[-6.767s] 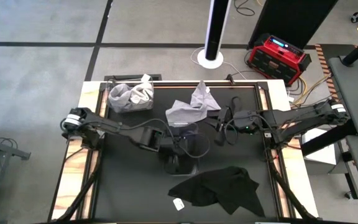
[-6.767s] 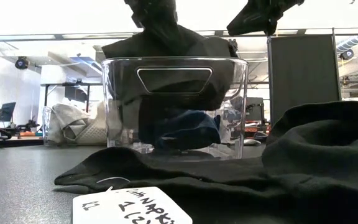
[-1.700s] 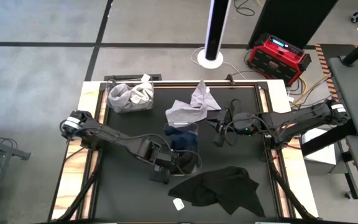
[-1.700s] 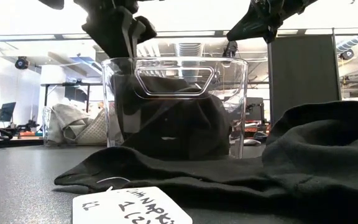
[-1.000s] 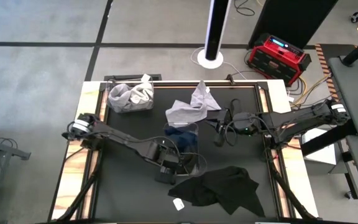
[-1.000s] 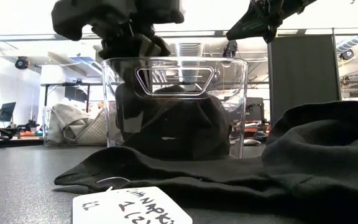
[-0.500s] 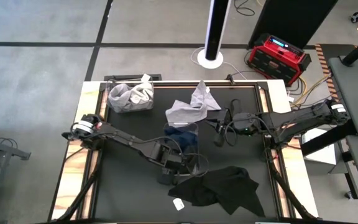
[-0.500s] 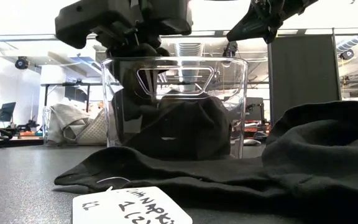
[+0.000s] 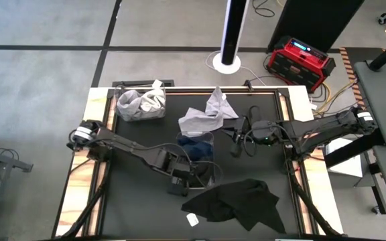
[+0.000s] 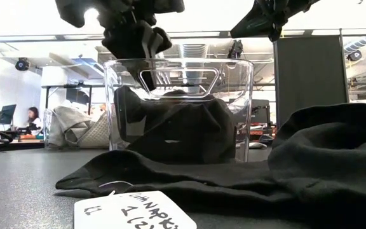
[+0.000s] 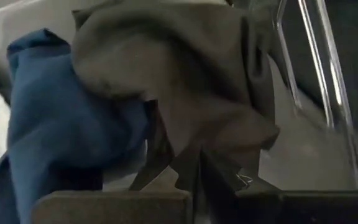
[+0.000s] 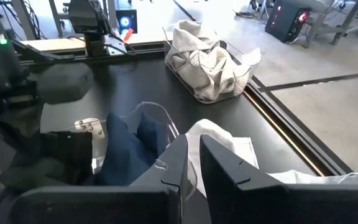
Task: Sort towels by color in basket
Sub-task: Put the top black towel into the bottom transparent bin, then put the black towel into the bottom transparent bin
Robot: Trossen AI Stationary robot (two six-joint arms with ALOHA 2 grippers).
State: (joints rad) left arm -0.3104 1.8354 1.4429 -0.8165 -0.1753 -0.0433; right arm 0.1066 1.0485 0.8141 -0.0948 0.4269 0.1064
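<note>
Left gripper (image 9: 177,182) sat fingers together, empty, at the clear basket (image 9: 200,167) rim — black towel (image 10: 183,130) on navy inside. Deposit looked finished. Next: draw back from the loose black towel (image 9: 236,204) just beside; right gripper (image 9: 236,144) idle, closed.

Red box (image 9: 299,59), white pole (image 9: 234,30)
</note>
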